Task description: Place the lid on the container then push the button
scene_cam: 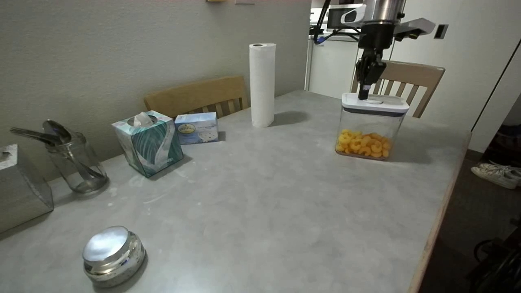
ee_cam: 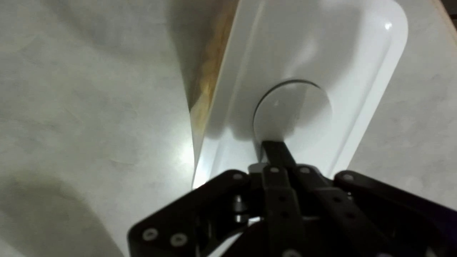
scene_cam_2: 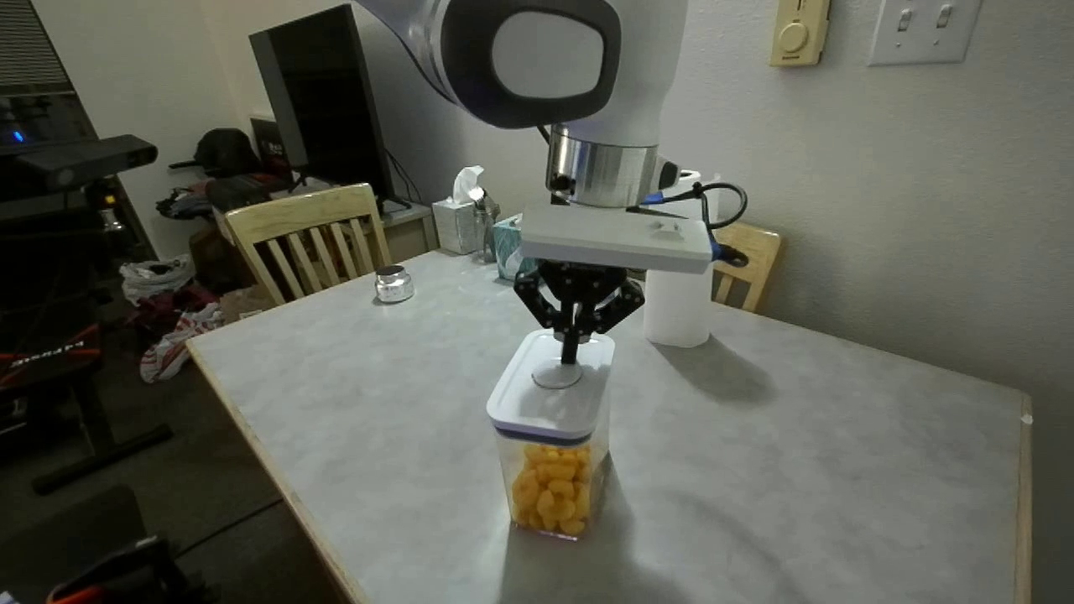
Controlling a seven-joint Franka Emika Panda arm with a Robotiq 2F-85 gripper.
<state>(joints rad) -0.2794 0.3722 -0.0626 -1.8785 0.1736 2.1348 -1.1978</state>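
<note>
The white lid (scene_cam: 392,106) sits level on top of the clear container (scene_cam: 368,123) in both exterior views (scene_cam_2: 533,411) (scene_cam_2: 511,470). Yellow-orange food pieces (scene_cam: 363,144) lie in the container's lower part. The round white button (scene_cam_2: 555,377) is in the lid's centre; in the wrist view (ee_cam: 294,110) a dark line follows part of its edge. My gripper (scene_cam_2: 570,356) points straight down with its fingers closed together and nothing between them. Its fingertips (ee_cam: 273,144) are at the button's edge, touching or just above it; I cannot tell which. They hide part of the button.
A paper towel roll (scene_cam: 262,85) stands on the grey table beyond the container. Along the wall are a tea box (scene_cam: 198,128), a teal tissue box (scene_cam: 148,142), a jar of cutlery (scene_cam: 79,167) and a grey tissue box (scene_cam: 22,187). A silver round jar (scene_cam: 114,256) stands farther off.
</note>
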